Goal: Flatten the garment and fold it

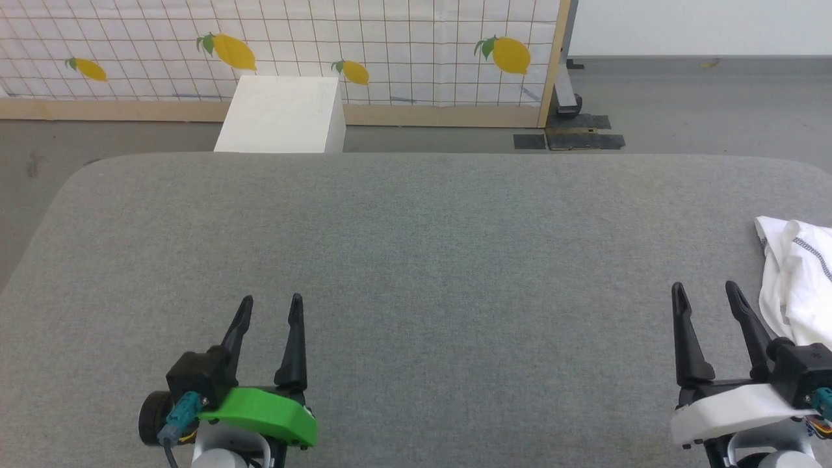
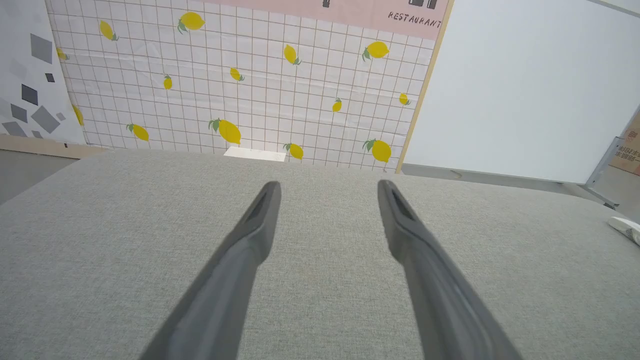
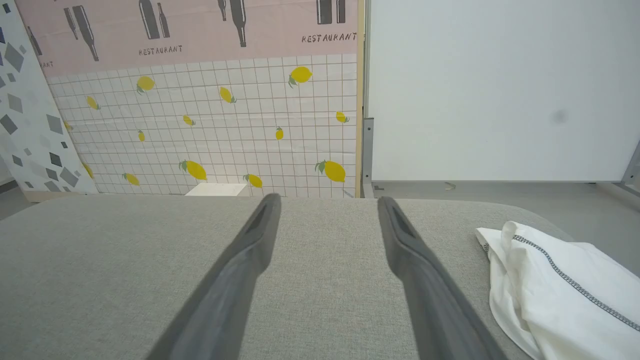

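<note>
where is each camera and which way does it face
Head view: on the head, looking forward and down at the grey table; both open jaws at the bottom, shirt at right.
Left wrist view: on the left wrist, looking along its jaws over the table to the lemon screen.
Right wrist view: on the right wrist, facing likewise, shirt beside its jaws.
Shared: white box beyond the table.

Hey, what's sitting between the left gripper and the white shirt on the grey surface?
Head view: past the left gripper, bare grey surface, then the open right gripper, close beside the garment.
</note>
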Available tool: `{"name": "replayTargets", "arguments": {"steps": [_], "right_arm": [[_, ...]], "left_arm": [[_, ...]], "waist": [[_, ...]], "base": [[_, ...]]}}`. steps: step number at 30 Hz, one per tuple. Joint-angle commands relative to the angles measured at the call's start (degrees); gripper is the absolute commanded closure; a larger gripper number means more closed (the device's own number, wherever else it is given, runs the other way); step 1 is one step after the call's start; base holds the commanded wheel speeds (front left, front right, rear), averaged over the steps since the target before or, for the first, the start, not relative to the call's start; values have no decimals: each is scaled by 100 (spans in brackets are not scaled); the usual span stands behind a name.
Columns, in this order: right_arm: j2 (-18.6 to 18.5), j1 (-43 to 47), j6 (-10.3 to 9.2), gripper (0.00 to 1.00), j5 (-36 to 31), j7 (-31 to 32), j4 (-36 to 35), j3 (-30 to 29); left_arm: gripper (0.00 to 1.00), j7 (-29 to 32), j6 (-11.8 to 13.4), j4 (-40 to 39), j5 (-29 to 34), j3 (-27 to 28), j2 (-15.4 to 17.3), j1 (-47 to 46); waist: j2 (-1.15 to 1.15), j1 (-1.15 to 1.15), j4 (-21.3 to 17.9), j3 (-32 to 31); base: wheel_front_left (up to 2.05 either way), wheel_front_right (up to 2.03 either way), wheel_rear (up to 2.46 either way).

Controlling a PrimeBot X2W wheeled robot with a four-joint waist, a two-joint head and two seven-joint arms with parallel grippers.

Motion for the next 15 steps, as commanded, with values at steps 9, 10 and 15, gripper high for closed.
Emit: {"name": "replayTargets", "arguments": {"steps": [9, 10, 15], "right_arm": [[17, 32, -9, 0, 92, -20, -12, 50], [17, 31, -9, 0, 91, -19, -4, 48], [-2, 5, 0, 100, 55, 1, 21, 40]], "left_arm": [[0, -27, 86, 15, -66, -45, -27, 20], [0, -27, 91, 16, -72, -49, -27, 21], [100, 3, 60, 11, -32, -51, -1, -2]], "waist": [[0, 0, -33, 40], [0, 0, -35, 42], [0, 0, -45, 42]], "base": [[0, 0, 0], [0, 0, 0], [0, 0, 0]]}}
